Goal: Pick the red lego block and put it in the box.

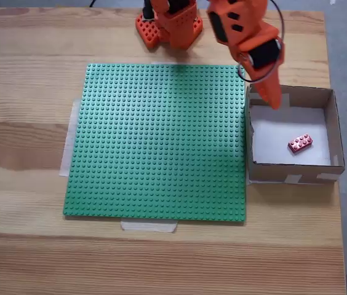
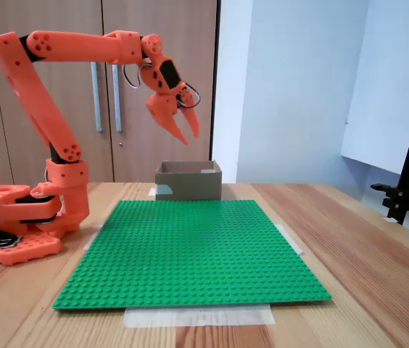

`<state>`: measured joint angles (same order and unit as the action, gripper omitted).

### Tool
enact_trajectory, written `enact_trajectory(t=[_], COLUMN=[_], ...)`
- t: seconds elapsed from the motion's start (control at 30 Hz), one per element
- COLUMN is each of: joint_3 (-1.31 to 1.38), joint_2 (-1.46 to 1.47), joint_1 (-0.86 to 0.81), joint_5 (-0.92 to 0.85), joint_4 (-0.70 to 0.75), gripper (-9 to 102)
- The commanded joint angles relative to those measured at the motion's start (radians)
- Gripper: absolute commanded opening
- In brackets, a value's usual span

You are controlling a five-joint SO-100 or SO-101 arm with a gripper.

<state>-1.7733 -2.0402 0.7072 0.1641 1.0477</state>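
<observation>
The red lego block [image 1: 299,143] lies flat on the white floor of the box [image 1: 337,132], toward its right side in the top-down fixed view. In the side-on fixed view the box [image 2: 188,185] stands behind the green baseplate, and its walls hide the block. My orange gripper [image 1: 275,101] hangs over the box's upper left corner. From the side, the gripper [image 2: 189,136] is well above the box, pointing down. Its fingers are parted, with nothing between them.
A large green baseplate [image 1: 161,141] is taped to the wooden table, directly left of the box. The arm's orange base [image 2: 23,217] stands at the table's far edge in the top-down view. Bare wood lies in front of the plate.
</observation>
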Motion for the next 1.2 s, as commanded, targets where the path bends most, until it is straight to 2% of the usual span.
enact_trajectory(t=[0.0, 0.6, 1.17], joint_3=[-0.021, -0.399, -0.752], joint_2=[-0.094, -0.463, -0.767], joint_1=[-0.044, -0.295, -0.457], joint_5=[-0.012, -0.055, -0.13], joint_4=[-0.035, -0.242, -0.324], gripper=[14, 5, 0])
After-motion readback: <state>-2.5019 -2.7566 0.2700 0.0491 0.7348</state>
